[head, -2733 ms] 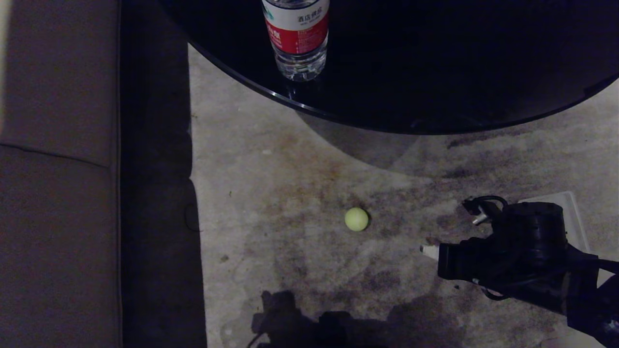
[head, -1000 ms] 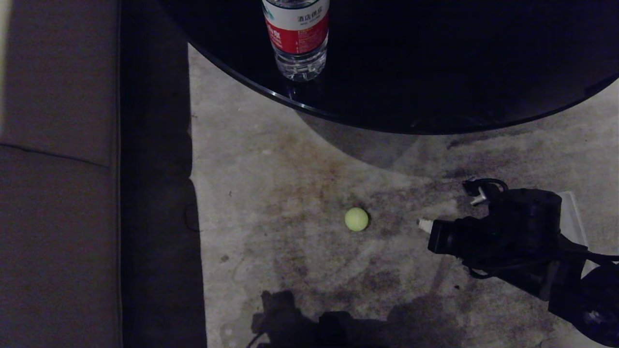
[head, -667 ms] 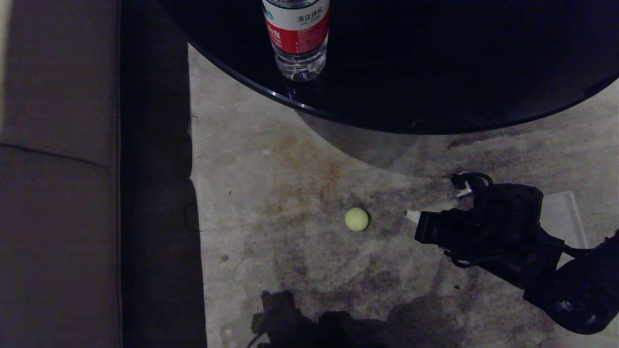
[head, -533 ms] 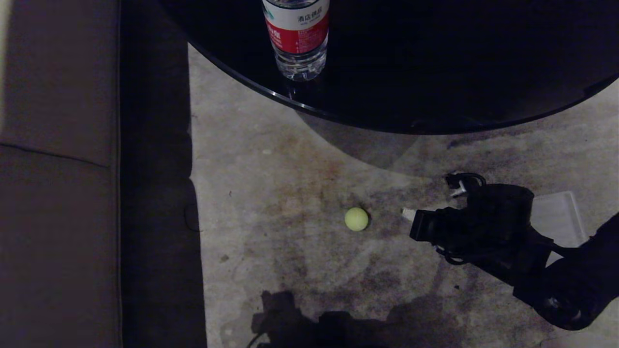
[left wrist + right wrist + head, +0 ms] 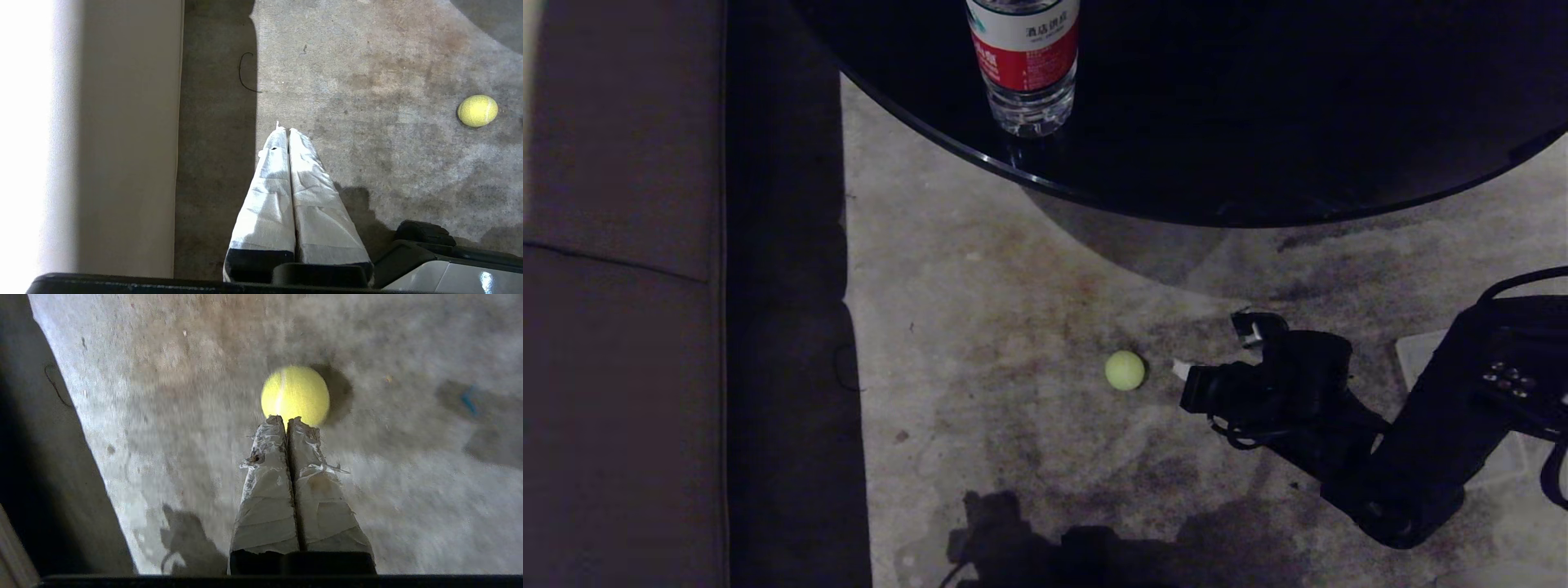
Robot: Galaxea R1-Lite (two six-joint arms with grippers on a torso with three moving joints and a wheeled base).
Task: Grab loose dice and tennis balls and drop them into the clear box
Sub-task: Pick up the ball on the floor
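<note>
**A:** Where does the right gripper [image 5: 1178,369] stand?

**B:** Low over the stained carpet [image 5: 1013,327], its taped fingers [image 5: 265,465] pressed flat together with nothing between them. The tennis ball [image 5: 1125,370] lies loose on the carpet just ahead of the fingertips; in the right wrist view the ball [image 5: 295,395] sits dead in line with the tips and looks nearly touching them, though I can't say whether there is contact.

**A:** So the worry is obvious.

**B:** Yes. With the jaws clenched, any further advance would likely poke the ball rather than take it, and a ball on carpet rolls (away from the gripper, toward the sofa [image 5: 621,327] or under the black table [image 5: 1258,122]). The jaws would have to spread before going forward, and wide enough to straddle it; a narrow opening could squeeze it out like a pip.

**A:** And the left gripper [image 5: 284,130]?

**B:** Also shut and empty, hanging by the sofa edge, with the ball [image 5: 477,110] well off to its side.

**A:** The clear box?

**B:** Only a pale edge [image 5: 1417,351] shows behind the right arm; I judge that is it (mostly hidden). A carry back there means swinging round, where a weak grip could drop the ball.
</note>
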